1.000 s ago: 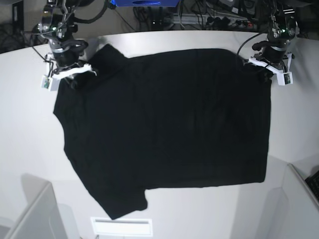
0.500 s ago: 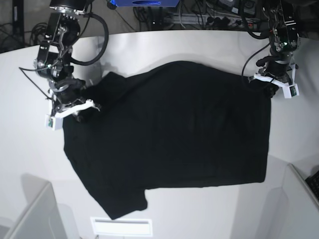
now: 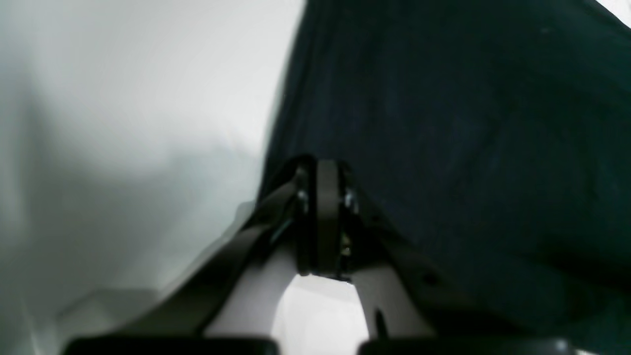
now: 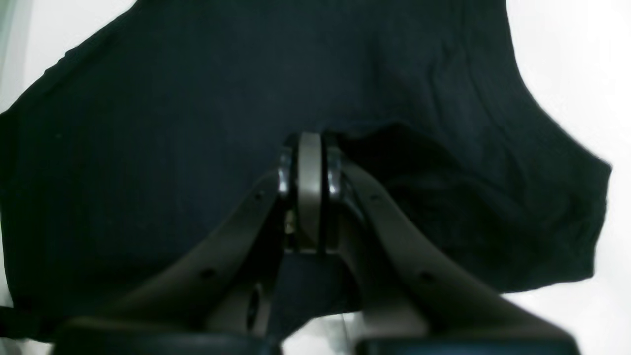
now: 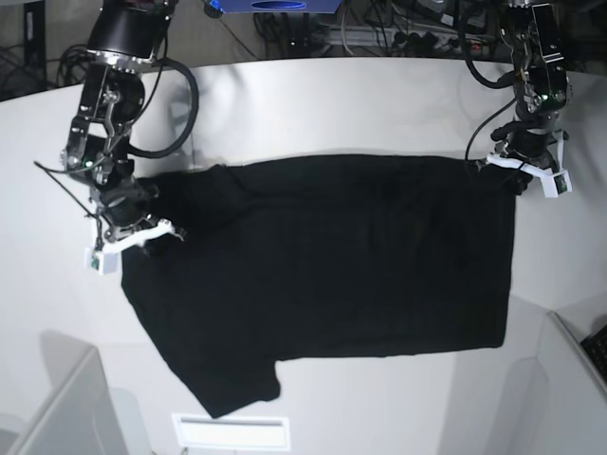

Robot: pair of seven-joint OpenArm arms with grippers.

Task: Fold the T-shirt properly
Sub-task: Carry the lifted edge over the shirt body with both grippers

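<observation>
White table (image 5: 285,93), black T-shirt (image 5: 332,265) (seemingly pinched) between both jaws

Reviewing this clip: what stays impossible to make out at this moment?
- Any print on the T-shirt: only plain black cloth shows in all views; other faces are hidden.
- Cloth between the left gripper's tips: hidden by the fingers, left wrist view.
- Layers beneath the right gripper: covered by upper cloth, right wrist view.
- Both arms' upper parts: cut off by the base view's top edge.

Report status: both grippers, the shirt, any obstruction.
Both grippers, left and right, shut on the black cloth T-shirt. Shirt spread wide, far edge gripped near its two ends. Nothing seen blocking it.
</observation>
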